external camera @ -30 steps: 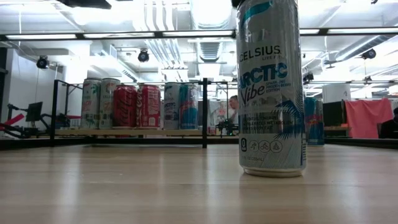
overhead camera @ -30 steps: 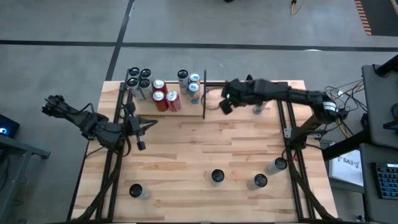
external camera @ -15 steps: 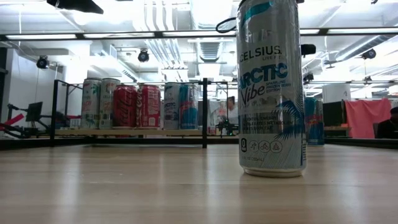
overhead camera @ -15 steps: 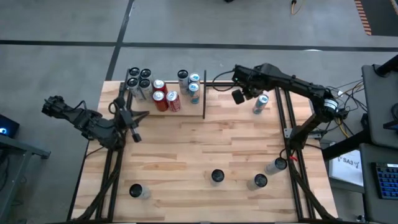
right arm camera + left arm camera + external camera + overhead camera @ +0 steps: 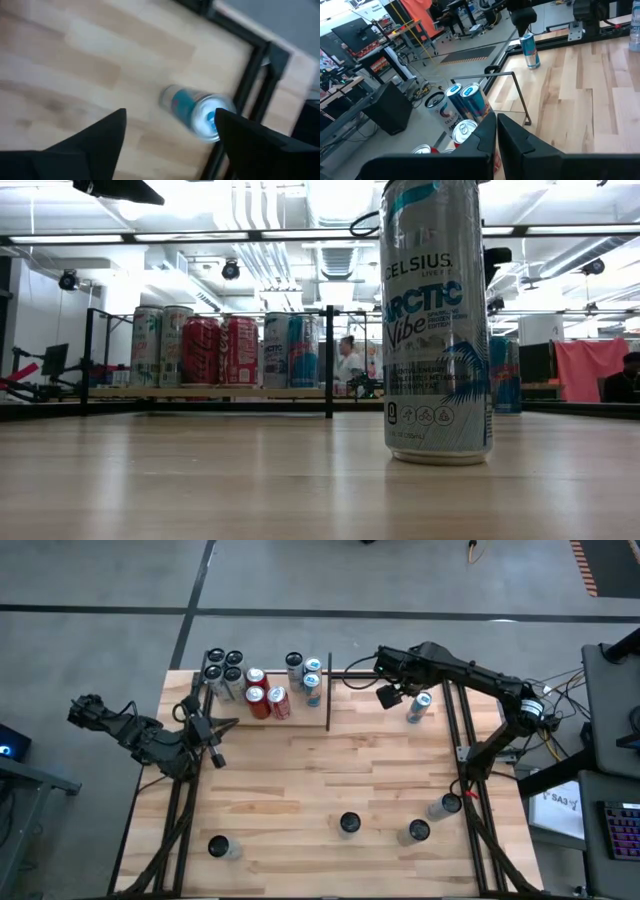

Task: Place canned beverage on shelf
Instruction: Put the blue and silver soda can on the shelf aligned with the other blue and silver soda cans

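Note:
A blue canned beverage [image 5: 418,707] stands upright on its base on the table, to the right of the shelf [image 5: 300,718]. The shelf is a pale panel with black rods and carries several cans [image 5: 255,688]. My right gripper [image 5: 388,694] hovers open just left of and above the blue can. In the right wrist view the can [image 5: 197,110] shows below, between the spread fingers [image 5: 100,132] and apart from them. My left gripper [image 5: 207,727] waits shut at the shelf's left side; its fingers [image 5: 496,132] point toward the shelf's cans [image 5: 465,102].
Several loose cans stand near the table's front: [image 5: 348,823], [image 5: 418,831], [image 5: 445,805], [image 5: 220,847]. One of them, a tall white can [image 5: 437,320], fills the low view. A bare black frame [image 5: 468,740] runs along the right side. A person [image 5: 350,365] shows in the room beyond.
My right gripper has drawn back from beside the shelf's right rod toward the table's right and far edge and now hangs by the blue can, which has stayed put. My left gripper has pulled back toward the table's left edge.

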Robot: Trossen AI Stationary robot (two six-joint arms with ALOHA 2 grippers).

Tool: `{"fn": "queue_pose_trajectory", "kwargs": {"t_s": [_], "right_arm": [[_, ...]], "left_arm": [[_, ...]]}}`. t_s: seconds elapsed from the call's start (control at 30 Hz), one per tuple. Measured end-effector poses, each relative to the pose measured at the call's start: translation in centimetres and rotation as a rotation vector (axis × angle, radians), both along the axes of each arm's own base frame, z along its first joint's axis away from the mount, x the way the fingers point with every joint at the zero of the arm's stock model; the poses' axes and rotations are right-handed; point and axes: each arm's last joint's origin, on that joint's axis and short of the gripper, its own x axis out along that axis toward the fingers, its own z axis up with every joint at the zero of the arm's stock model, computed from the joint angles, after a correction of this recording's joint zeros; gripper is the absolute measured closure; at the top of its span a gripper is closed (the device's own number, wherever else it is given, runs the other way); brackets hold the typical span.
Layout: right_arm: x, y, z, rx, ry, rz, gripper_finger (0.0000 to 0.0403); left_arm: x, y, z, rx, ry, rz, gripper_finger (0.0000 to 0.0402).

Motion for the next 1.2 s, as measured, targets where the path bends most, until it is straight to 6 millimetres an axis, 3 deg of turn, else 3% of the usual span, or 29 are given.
{"fn": "queue_pose_trajectory", "kwargs": {"t_s": [0.13, 0.47, 0.7, 1.2], "right_arm": [[-0.2, -0.2, 0.0, -0.048, 0.031, -0.029, 0.0092], [-2.7, -3.3, -0.1, 0.165, -0.066, -0.071, 0.009], [-4.0, -4.6, -0.3, 0.192, -0.07, -0.114, 0.009], [-4.8, -4.6, -3.9, 0.256, 0.008, -0.133, 0.009]], "left_arm": [[0.0, 0.0, 0.0, 0.0, 0.0, 0.0, 0.0402], [0.0, 0.0, 0.0, -0.003, -0.002, 0.0, 0.0402], [0.0, 0.0, 0.0, -0.003, -0.002, 0.0, 0.0402], [0.0, 0.0, 0.0, -0.004, -0.002, -0.001, 0.0402]]}}
